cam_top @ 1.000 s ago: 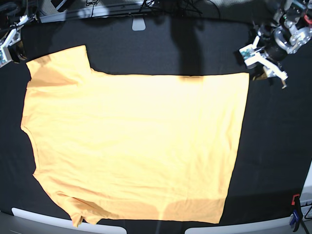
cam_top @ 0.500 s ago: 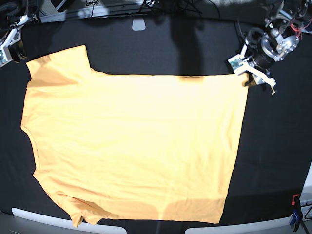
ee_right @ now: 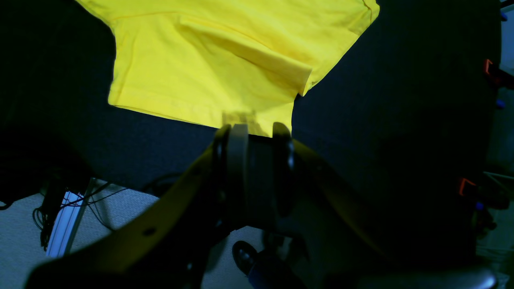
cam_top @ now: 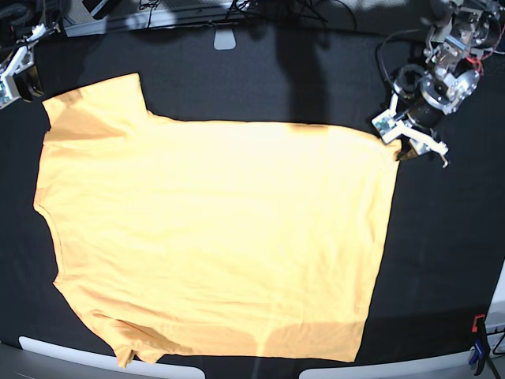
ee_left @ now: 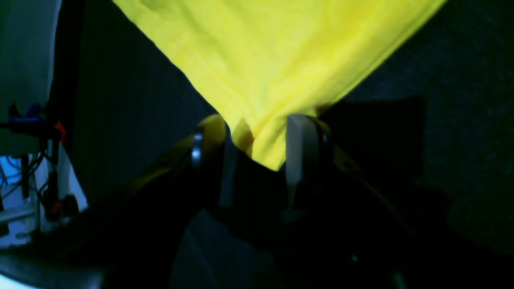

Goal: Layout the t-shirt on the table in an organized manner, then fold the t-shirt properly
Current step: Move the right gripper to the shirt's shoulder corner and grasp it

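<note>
The light orange-yellow t-shirt [cam_top: 213,237] lies spread flat on the black table [cam_top: 450,237], with its sleeves to the left and its hem to the right. My left gripper [cam_top: 404,146] is down at the far hem corner. In the left wrist view its jaws stand apart, and the bunched corner of the t-shirt [ee_left: 273,60] lies between the fingers [ee_left: 298,148]. My right gripper [cam_top: 9,83] hovers at the far left by the upper sleeve. The right wrist view shows it [ee_right: 259,134] a little open and holding nothing, just short of the sleeve edge [ee_right: 209,60].
Light grey edge pieces [cam_top: 95,355] line the near side of the table. An orange and blue clamp [cam_top: 478,347] sits at the near right corner. Cables and a rail [cam_top: 158,16] run along the far edge, beside a small grey tab [cam_top: 225,38].
My left gripper came down and to the left onto the far hem corner. That corner has been dragged inward, so the shirt's far edge slants there. The right arm has stayed still.
</note>
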